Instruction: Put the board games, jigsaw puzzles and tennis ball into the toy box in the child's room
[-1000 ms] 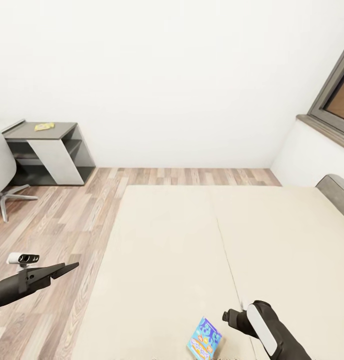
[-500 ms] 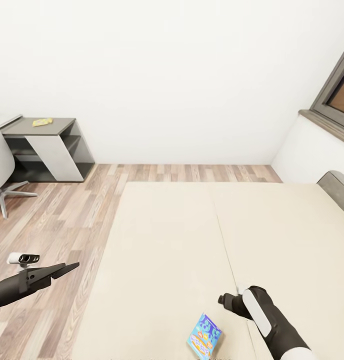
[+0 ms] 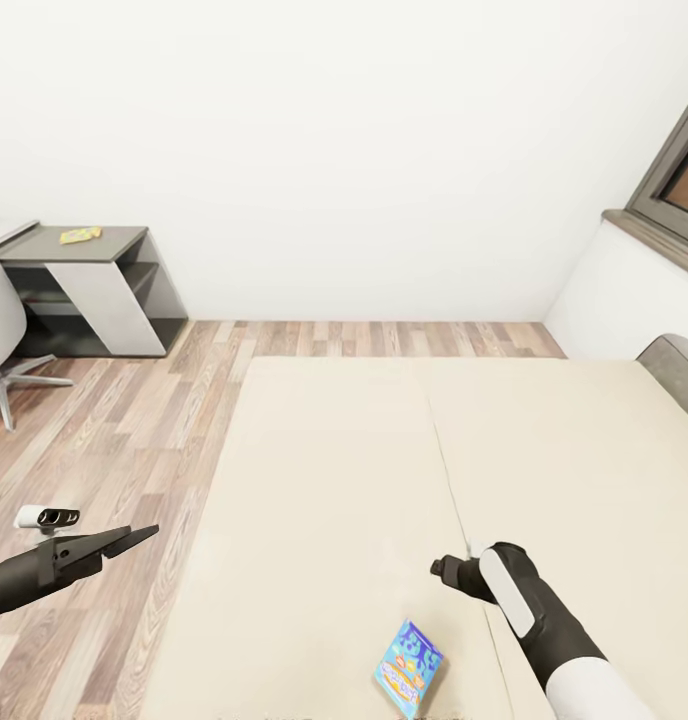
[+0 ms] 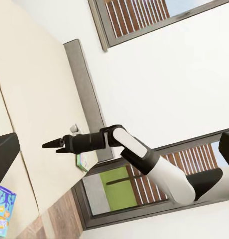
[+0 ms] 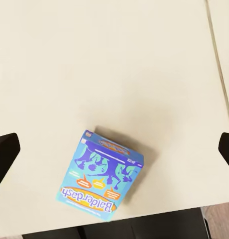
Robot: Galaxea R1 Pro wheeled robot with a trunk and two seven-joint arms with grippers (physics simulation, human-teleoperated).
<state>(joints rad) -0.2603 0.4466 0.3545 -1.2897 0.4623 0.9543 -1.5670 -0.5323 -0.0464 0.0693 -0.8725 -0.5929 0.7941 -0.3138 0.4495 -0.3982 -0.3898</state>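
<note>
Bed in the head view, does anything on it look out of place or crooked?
One blue game box lies on the cream bed near its side edge, turned at an angle to the edge rather than square. The right gripper hovers beside it, not touching. Nothing looks spilled or damaged.

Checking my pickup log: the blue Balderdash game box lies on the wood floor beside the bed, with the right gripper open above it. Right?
Not quite. The blue game box lies on the cream bed, near its edge, not on the floor; the right wrist view shows mattress under it. The right gripper is open above it, as you said.
</note>
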